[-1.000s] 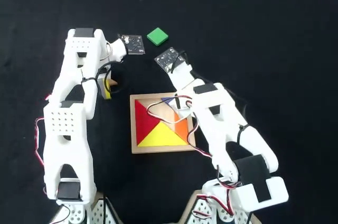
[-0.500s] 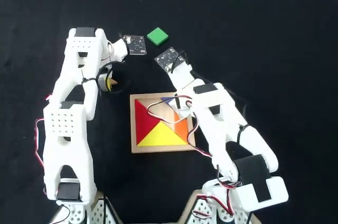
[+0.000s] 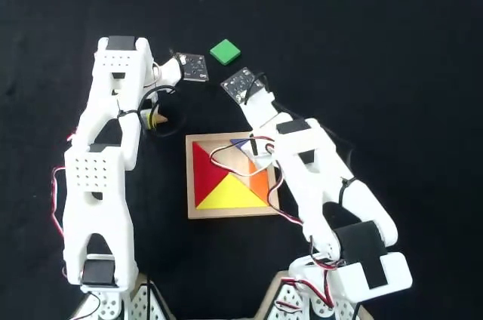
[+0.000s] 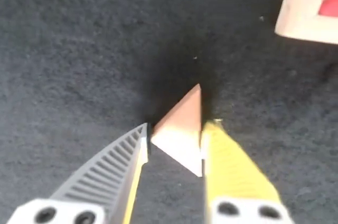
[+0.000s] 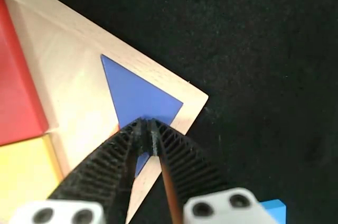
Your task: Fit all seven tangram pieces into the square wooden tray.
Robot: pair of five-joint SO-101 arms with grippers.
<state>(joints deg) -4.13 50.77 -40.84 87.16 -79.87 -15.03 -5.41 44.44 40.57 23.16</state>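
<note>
Left jaws hanging over black tabletop (image 3: 392, 93), tan piece (image 3: 161, 118) peeking out at their tip. Wooden tray (image 3: 226, 214) lying near left jaws, its corner sitting under right jaws. Red triangle (image 3: 205, 173), yellow triangle (image 3: 230, 197), orange piece (image 3: 260, 183) sitting in tray, close beside right jaws. Green square (image 3: 225, 52) lying on tabletop beyond both jaws, apart from tray.

Even overhead light falls on the matte black bench (image 3: 407, 71). The white arms (image 3: 98, 176) read bright. A soft shadow lies beside the triangle (image 4: 182, 129).
</note>
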